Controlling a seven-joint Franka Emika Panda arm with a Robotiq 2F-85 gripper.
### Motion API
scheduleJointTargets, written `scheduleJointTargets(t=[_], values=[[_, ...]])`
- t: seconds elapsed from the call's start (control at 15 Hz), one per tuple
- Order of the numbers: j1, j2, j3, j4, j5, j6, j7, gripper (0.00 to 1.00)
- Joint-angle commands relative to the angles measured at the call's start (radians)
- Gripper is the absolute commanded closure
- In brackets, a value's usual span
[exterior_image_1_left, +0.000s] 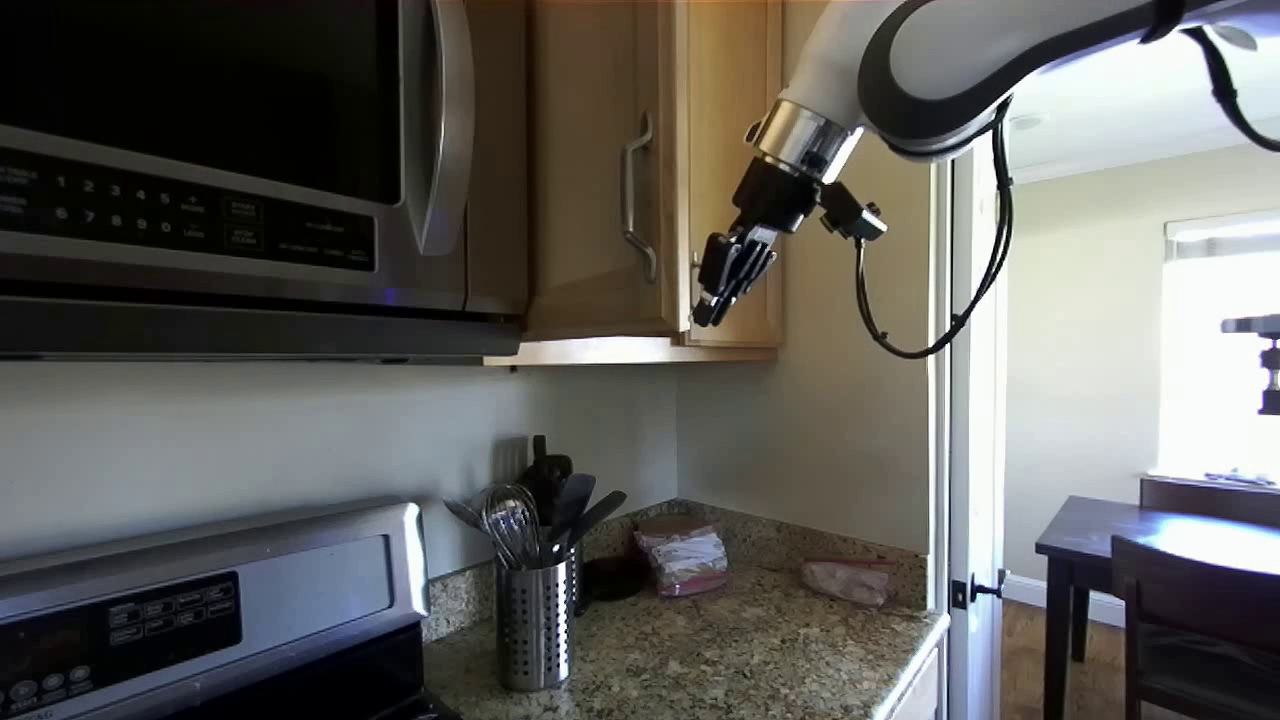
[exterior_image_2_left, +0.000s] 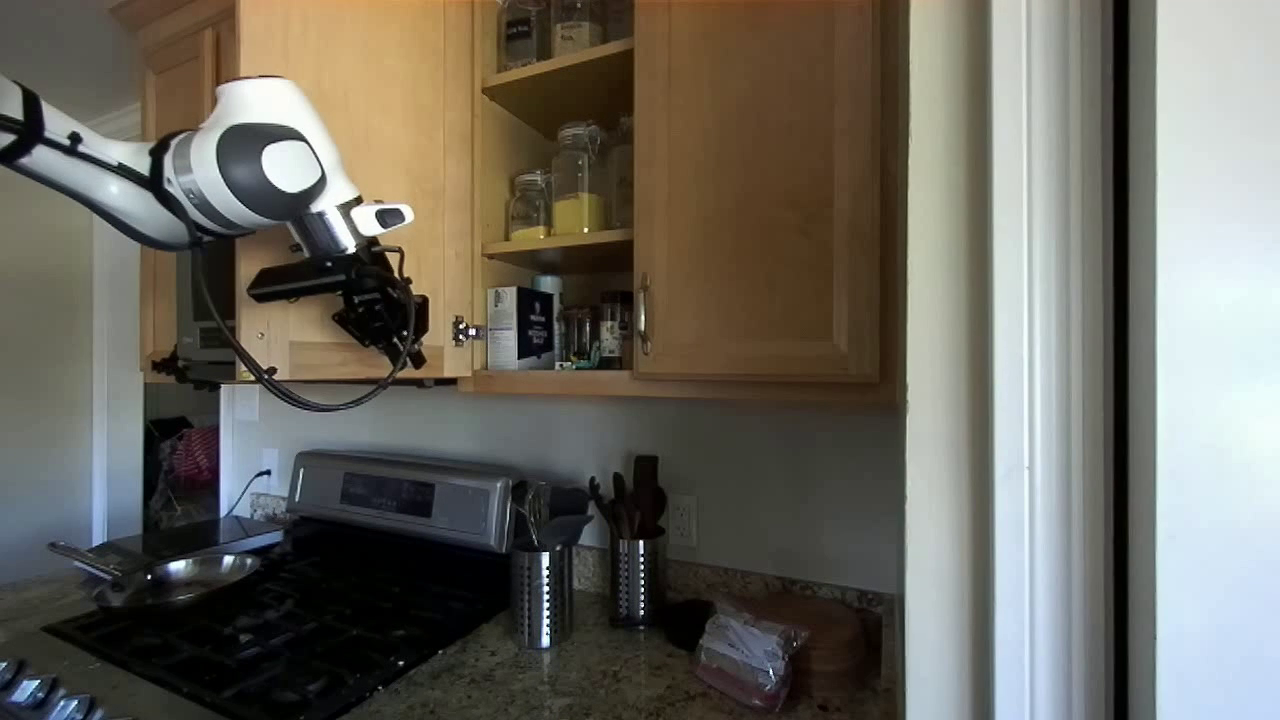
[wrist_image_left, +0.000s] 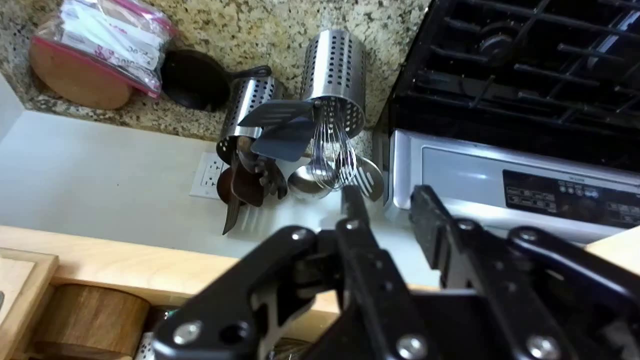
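I see my black, two-fingered metal claw (exterior_image_2_left: 414, 357), tips apart, left of middle in an exterior view, in front of an open, flat, tan wooden cupboard door (exterior_image_2_left: 400, 120).

I read 1–5 above 6–9 and 0, with a + sign, on the microwave keypad (exterior_image_1_left: 180, 209); lettering on the box (exterior_image_2_left: 520, 328) and stove panel (exterior_image_1_left: 130, 642) is too small for me.

My gripper (wrist_image_left: 388, 197) hangs higher than the counter (wrist_image_left: 270, 30); in an exterior view, a utensil holder (exterior_image_1_left: 536, 630) stands right of the stove (exterior_image_1_left: 310, 600), left of a zip-top bag (exterior_image_1_left: 683, 560).
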Motion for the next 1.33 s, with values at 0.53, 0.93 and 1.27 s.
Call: scheduleJointTargets(t=[0.53, 0.93, 1.27], values=[[-0.084, 0.272, -0.030, 0.165, -0.085, 0.282, 0.000, 0.00], [-0.075, 0.280, -0.049, 0.171, -0.065, 0.264, -0.003, 0.00], [-0.076, 0.280, -0.049, 0.172, -0.066, 0.264, -0.003, 0.00]])
